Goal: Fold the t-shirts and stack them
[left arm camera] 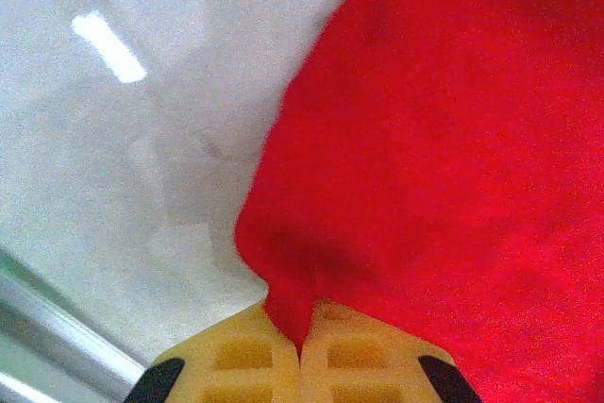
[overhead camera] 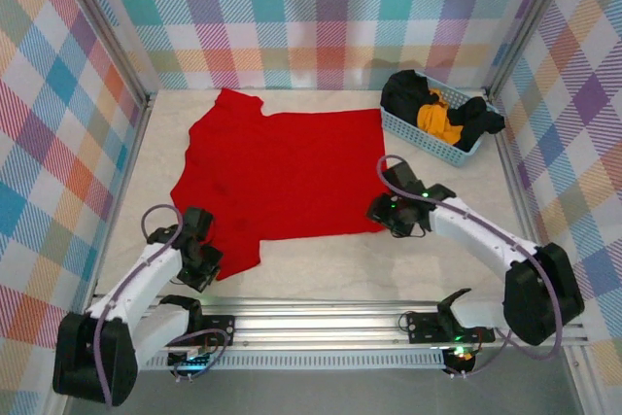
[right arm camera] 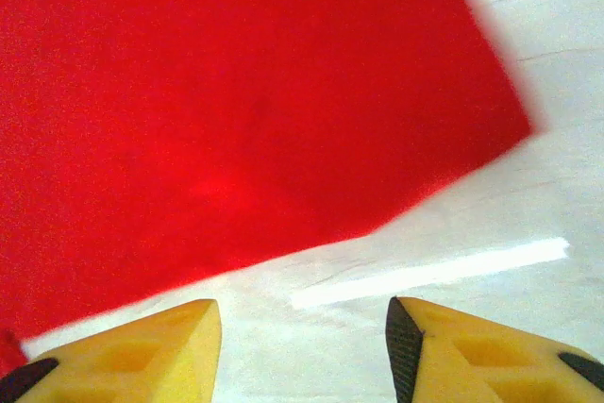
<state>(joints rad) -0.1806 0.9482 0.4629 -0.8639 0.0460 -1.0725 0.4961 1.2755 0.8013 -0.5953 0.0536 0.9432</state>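
A: Where's the red shirt [overhead camera: 282,172]?

B: Spread flat in the middle of the bench [overhead camera: 330,259], sleeves to the left, hem to the right. It has a few soft creases and is otherwise smooth.

A: How will it handle?

B: My guess is light and limp, with no stiffness at all. Lift one corner alone and the rest will drag and bunch. It's best taken at edges and corners, two at once, so the fold lands straight.

A: Is anything on it now?

B: The left gripper [left arm camera: 300,354] is pressed together on the near sleeve's edge. Its wrist view shows a tuck of red pinched between the pads.

A: And the other side?

B: The right gripper [right arm camera: 302,323] is spread and holds nothing. It sits over bare bench just short of the near hem corner, which looks like the natural second hold.

A: What about the other shirts?

B: A black shirt [overhead camera: 403,94] and a yellow shirt [overhead camera: 437,121] lie bunched together in the basket [overhead camera: 418,136] at the far right, apart from the red one.

A: Any worry?

B: The pinch takes in very little cloth. Fabric this soft could slide out under a quick pull, and a thin bite may gather only one layer.
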